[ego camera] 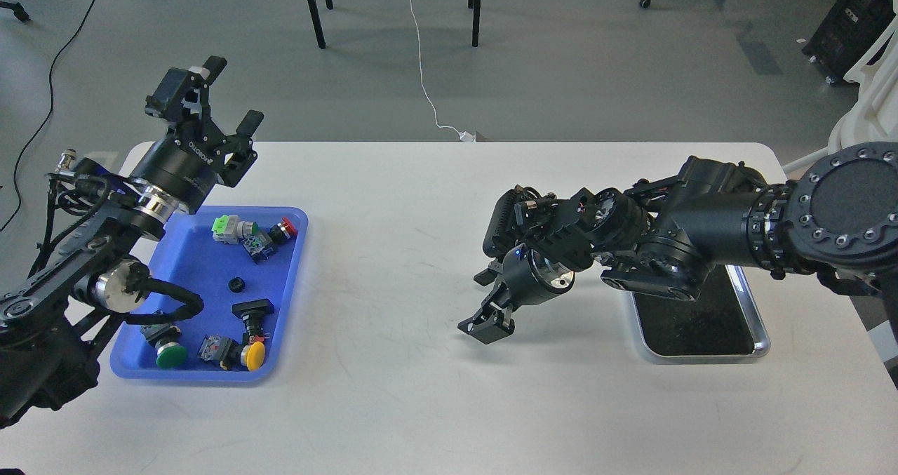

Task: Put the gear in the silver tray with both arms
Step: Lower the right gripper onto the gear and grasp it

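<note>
My right gripper is down on the white table at the middle, on the spot where the small black gear lay. The gear is hidden under its fingers. I cannot tell whether the fingers have closed on it. The silver tray, with a shiny rim and black inside, lies at the right; my right arm covers its far half. My left gripper is open and empty, raised above the far left corner of the table.
A blue plastic tray at the left holds several push-button switches and a small black gear-like part. My right forearm stretches across the table's right side. Chair legs and cables are on the floor beyond.
</note>
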Robot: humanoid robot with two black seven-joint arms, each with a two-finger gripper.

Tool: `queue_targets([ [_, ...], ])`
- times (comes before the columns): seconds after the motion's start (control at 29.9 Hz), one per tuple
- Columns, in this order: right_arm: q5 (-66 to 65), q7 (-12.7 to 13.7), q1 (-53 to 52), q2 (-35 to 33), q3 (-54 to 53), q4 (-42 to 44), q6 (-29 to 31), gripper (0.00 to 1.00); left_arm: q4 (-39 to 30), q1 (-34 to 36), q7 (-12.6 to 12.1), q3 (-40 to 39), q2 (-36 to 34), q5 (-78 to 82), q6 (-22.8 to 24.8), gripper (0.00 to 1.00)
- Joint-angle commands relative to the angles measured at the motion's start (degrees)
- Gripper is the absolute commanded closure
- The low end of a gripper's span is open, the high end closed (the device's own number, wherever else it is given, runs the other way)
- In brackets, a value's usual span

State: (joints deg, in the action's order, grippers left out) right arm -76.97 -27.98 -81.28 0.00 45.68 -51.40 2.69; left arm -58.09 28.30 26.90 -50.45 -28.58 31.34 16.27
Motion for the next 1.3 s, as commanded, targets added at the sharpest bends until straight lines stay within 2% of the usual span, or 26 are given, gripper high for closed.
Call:
queue_targets([
  [0.0,0.1,0.0,1.3,0.0,0.0,0.2,-0.2,0.25,-0.1,0.0,0.0,0.0,-0.2,0.0,0.0,0.02],
  [0.2,0.0,0.0,1.3,0.0,0.1,0.2,-0.3,0.32,-0.1,0.0,0.0,0.0,-0.3,0.0,0.0,0.02],
  [0.67,0.1,0.0,0.9,0.0,1.6,0.2,-0.2,0.32,-0.1,0.0,-0.2,0.1,-0.1,0.0,0.0,0.02],
  [0.8,0.0,0.0,0.9,0.0,1.7,0.2,-0.2,0.4,-0.1,0.0,-0.2,0.2,-0.1,0.0,0.1,0.02],
  [0.94,0.1,0.0,0.6,0.0,1.7,0.3,-0.1,0.61,-0.1,0.0,-0.2,0.2,0.1,0.0,0.0,0.02],
  [1.07,0.0,0.0,0.5,0.0,1.7,0.2,0.1,0.75,-0.1,0.0,-0.2,0.2,0.3,0.0,0.0,0.02],
  [1.27,0.0,0.0,0.5,-0.1,2.4,0.1,0.3,0.79,-0.1,0.0,-0.2,0.1,0.2,0.0,0.0,0.02],
])
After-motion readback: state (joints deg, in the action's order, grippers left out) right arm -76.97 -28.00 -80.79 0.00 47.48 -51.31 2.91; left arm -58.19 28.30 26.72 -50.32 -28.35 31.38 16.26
